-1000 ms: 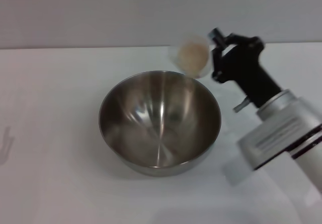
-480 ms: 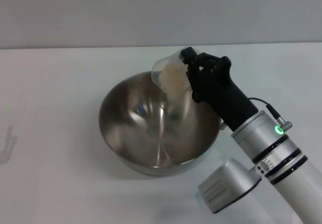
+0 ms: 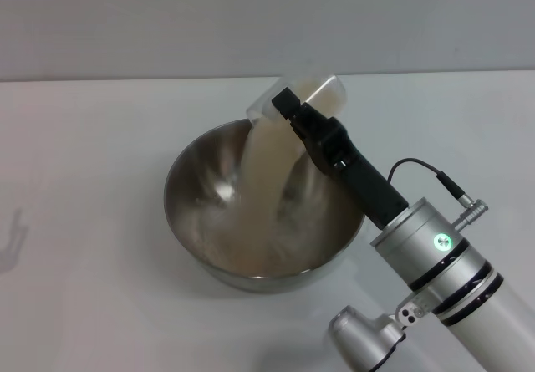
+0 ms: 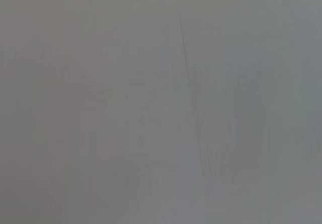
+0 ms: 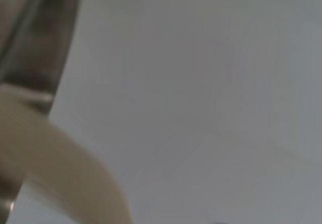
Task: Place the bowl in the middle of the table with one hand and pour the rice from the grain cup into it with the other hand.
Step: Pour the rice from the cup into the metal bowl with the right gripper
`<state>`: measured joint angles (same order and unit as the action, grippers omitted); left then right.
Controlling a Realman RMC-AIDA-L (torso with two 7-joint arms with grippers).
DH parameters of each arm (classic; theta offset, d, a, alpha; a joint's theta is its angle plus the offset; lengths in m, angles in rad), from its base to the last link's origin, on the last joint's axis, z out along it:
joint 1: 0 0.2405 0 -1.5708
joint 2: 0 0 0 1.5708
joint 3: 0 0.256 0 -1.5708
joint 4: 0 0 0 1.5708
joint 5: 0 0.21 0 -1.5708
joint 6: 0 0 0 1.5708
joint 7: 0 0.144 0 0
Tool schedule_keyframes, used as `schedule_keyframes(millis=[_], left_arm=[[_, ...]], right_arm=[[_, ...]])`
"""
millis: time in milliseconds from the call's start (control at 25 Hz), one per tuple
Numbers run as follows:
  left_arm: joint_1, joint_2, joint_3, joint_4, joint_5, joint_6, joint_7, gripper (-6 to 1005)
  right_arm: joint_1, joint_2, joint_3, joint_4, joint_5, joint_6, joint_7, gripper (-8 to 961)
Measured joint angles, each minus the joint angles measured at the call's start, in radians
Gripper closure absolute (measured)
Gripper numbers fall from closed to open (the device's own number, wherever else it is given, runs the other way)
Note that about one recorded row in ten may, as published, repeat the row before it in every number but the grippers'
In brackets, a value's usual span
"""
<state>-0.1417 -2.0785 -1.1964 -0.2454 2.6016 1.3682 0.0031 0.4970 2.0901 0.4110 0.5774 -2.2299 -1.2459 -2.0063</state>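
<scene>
The steel bowl (image 3: 201,190) stands on the white table (image 3: 75,155) near the middle. My right gripper (image 3: 294,109) is shut on the clear grain cup (image 3: 322,94) and holds it tipped over the bowl's far rim. A pale stream of rice (image 3: 263,167) falls from the cup into the bowl and piles up at the bottom. In the right wrist view the rice stream (image 5: 60,173) shows blurred beside the bowl's rim (image 5: 45,48). My left gripper is out of view.
The table ends at a grey wall (image 3: 251,21) behind the bowl. A faint shadow (image 3: 12,238) lies at the table's left edge. The left wrist view shows only a plain grey surface (image 4: 161,103).
My right gripper has tipped the cup further over the bowl's far rim. The rice, held in the cup before, now pours out into the bowl.
</scene>
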Motion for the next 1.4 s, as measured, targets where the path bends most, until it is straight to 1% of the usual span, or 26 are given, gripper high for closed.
schedule_keyframes(millis=[40, 80, 280, 320, 440, 560, 640, 1080, 1280, 1320, 1360, 1400], left_arm=[[0.000, 0.000, 0.000, 0.000, 0.000, 0.000, 0.000, 188], [0.000, 0.000, 0.000, 0.000, 0.000, 0.000, 0.000, 188], [-0.002, 0.000, 0.000, 0.000, 0.000, 0.000, 0.000, 188], [-0.002, 0.000, 0.000, 0.000, 0.000, 0.000, 0.000, 188], [-0.002, 0.000, 0.001, 0.000, 0.000, 0.000, 0.000, 188], [-0.003, 0.000, 0.002, 0.000, 0.000, 0.000, 0.000, 188], [-0.005, 0.000, 0.005, 0.000, 0.000, -0.002, 0.000, 188], [-0.006, 0.000, 0.011, 0.000, 0.000, -0.003, -0.001, 188], [-0.006, 0.000, 0.011, 0.000, 0.000, -0.003, -0.001, 188], [-0.006, 0.000, 0.010, 0.000, 0.000, -0.003, -0.001, 188], [-0.006, 0.000, 0.010, 0.000, 0.000, -0.003, -0.001, 188], [-0.007, 0.000, 0.010, 0.000, 0.000, -0.003, -0.002, 188]], right_arm=[[0.002, 0.001, -0.002, 0.005, -0.001, 0.004, -0.070, 903], [0.002, 0.001, -0.002, 0.005, -0.001, 0.004, -0.070, 902], [0.003, 0.001, -0.022, 0.006, -0.007, 0.009, -0.265, 898], [0.003, 0.001, -0.022, 0.006, -0.007, 0.009, -0.265, 897], [0.002, 0.001, -0.050, 0.001, -0.013, 0.010, -0.378, 894], [0.002, 0.001, -0.061, -0.001, -0.017, 0.010, -0.419, 891], [0.007, 0.001, -0.066, -0.007, -0.018, 0.022, -0.481, 889], [0.013, 0.001, -0.061, -0.003, -0.041, 0.034, -0.496, 879], [0.002, 0.001, -0.047, 0.000, -0.036, 0.027, -0.414, 875], [-0.004, 0.001, -0.033, 0.009, -0.036, 0.022, -0.346, 874], [-0.004, 0.001, -0.033, 0.009, -0.036, 0.022, -0.346, 873], [-0.007, 0.001, -0.024, 0.017, -0.035, 0.016, -0.297, 872]])
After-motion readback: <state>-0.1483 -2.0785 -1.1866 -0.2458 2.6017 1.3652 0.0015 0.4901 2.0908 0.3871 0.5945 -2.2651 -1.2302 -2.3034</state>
